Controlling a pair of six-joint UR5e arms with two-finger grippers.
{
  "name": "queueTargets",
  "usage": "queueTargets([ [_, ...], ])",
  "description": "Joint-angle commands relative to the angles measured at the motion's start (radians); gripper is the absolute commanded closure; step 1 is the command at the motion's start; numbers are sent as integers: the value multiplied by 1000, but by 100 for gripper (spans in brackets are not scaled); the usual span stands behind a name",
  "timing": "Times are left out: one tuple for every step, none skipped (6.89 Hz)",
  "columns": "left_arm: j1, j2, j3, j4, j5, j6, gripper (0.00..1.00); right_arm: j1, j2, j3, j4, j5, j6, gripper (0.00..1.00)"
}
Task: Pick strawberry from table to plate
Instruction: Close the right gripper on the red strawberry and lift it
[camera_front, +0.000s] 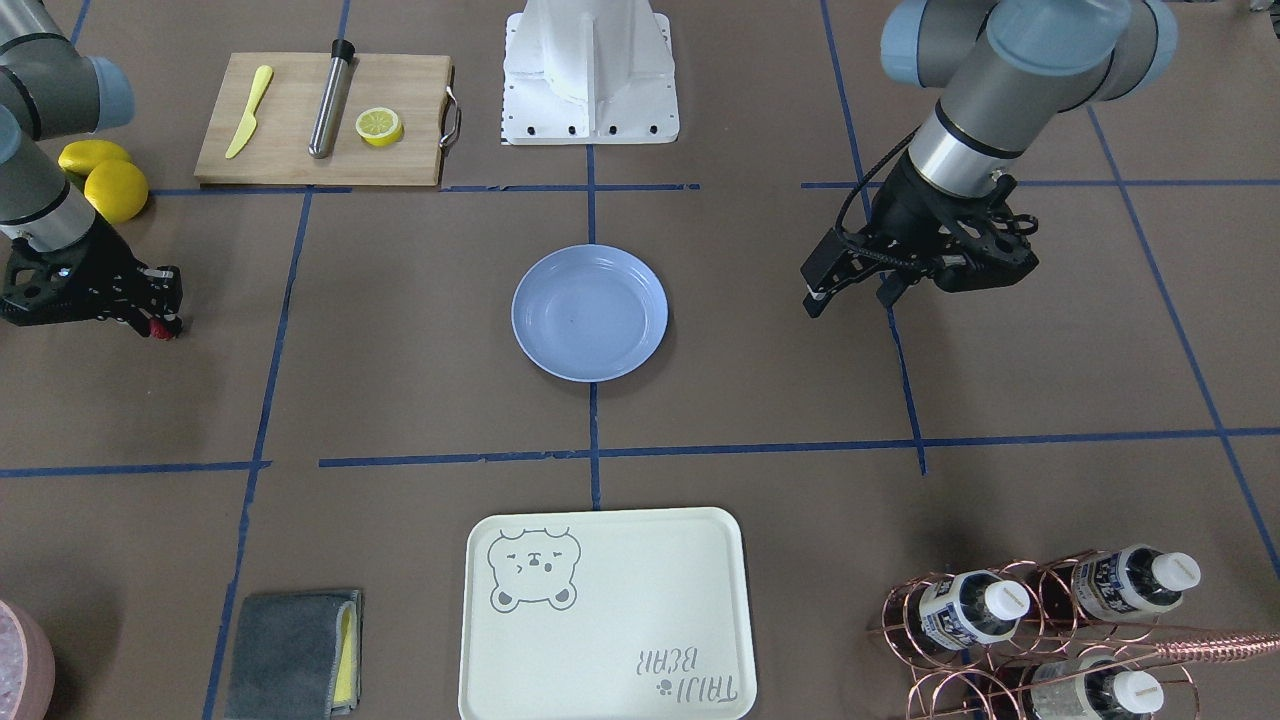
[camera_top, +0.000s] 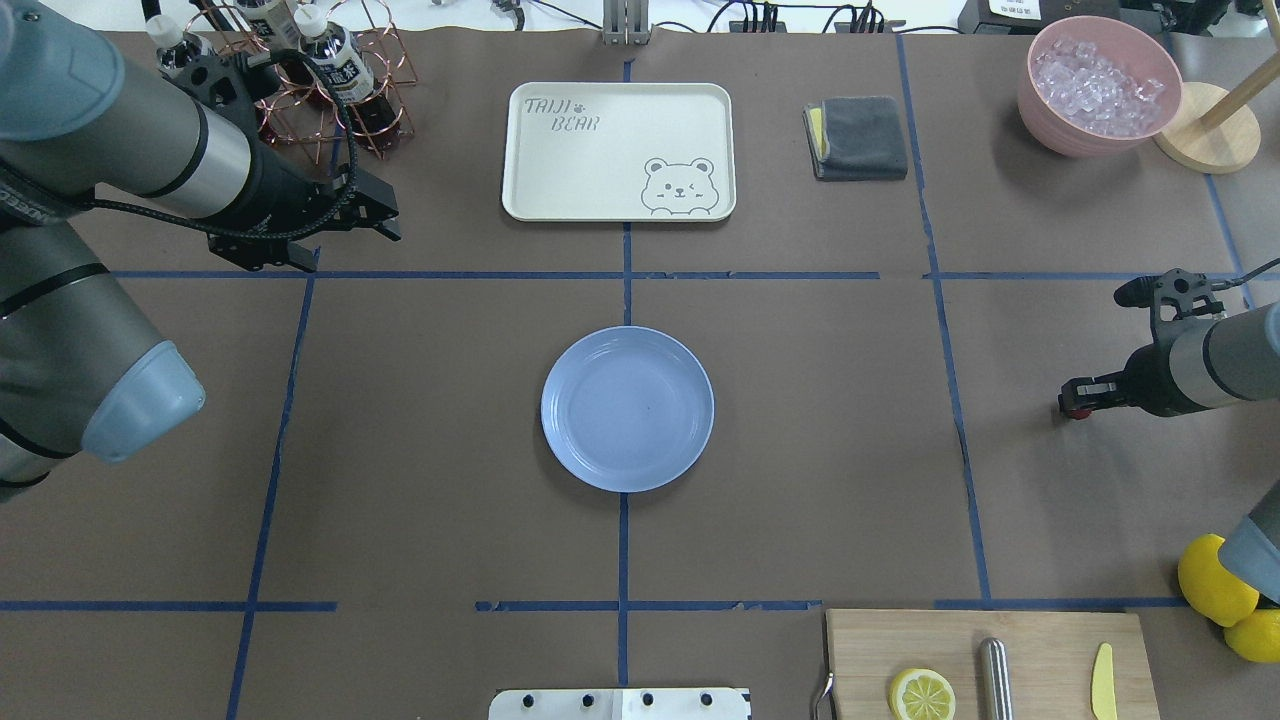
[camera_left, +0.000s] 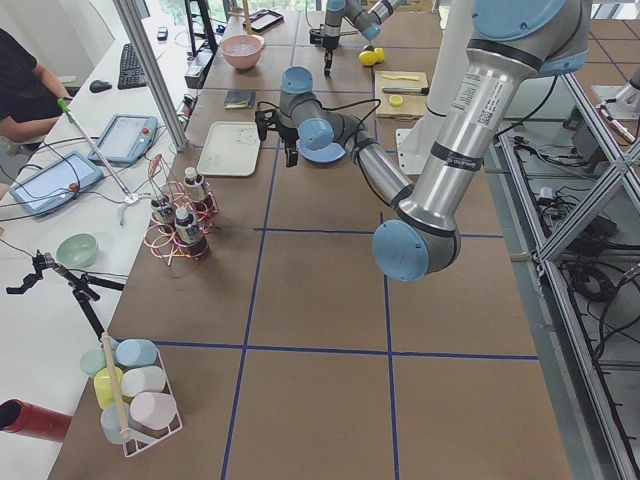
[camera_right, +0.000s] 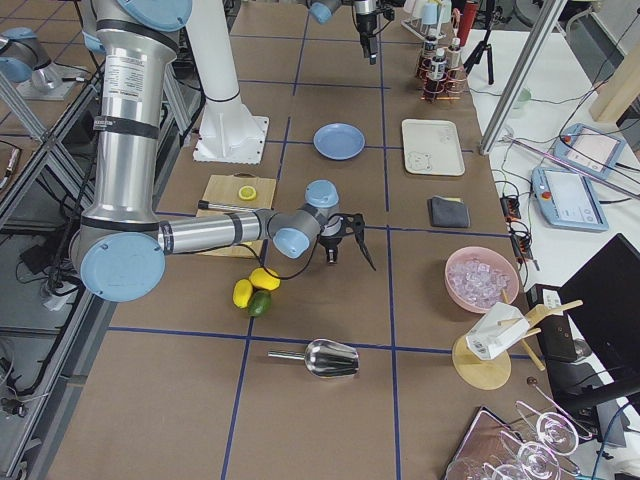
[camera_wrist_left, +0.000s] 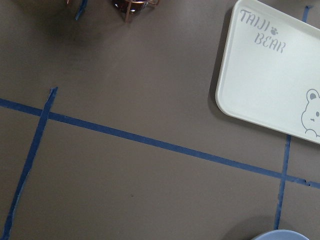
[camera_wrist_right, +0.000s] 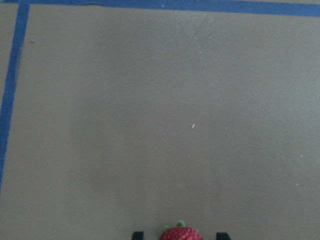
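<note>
The strawberry (camera_wrist_right: 181, 234) is small and dark red with a green cap. It sits at the bottom edge of the right wrist view, between two black fingertips (camera_wrist_right: 137, 234), with a sliver of table on each side. My right gripper (camera_front: 152, 318) is closing around it, low over the brown table (camera_front: 400, 400), well off to one side of the plate. The overhead view shows the strawberry (camera_top: 1072, 410) as a red dot at the right gripper (camera_top: 1072, 398). The light blue plate (camera_front: 590, 312) lies empty mid-table. My left gripper (camera_front: 848, 297) hangs open and empty beyond the plate's other side.
A cutting board (camera_front: 325, 120) carries a yellow knife, a steel rod and a lemon half. Whole lemons (camera_front: 105, 178) lie beside my right arm. A cream bear tray (camera_front: 605, 615), a grey cloth (camera_front: 290, 650), a copper bottle rack (camera_front: 1040, 630) and a pink ice bowl (camera_top: 1098, 85) line the far side.
</note>
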Motion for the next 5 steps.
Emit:
queueTargets([
  [-35,3,-2,3,-1,9,0,40,10,37,-19,17,-2,100],
  [-58,14,-2,6,-4,55,0,40,39,121,-130,27,-2,100],
  [-96,18,-1,60,-36,130,0,45,168,149,-279,40,5,100],
  [-129,23,1,110,-38,243,0,43,334,157,-444,43,7,100],
  [-150,69,1,127,-36,347,0,8,457,157,-561,50,69,100],
])
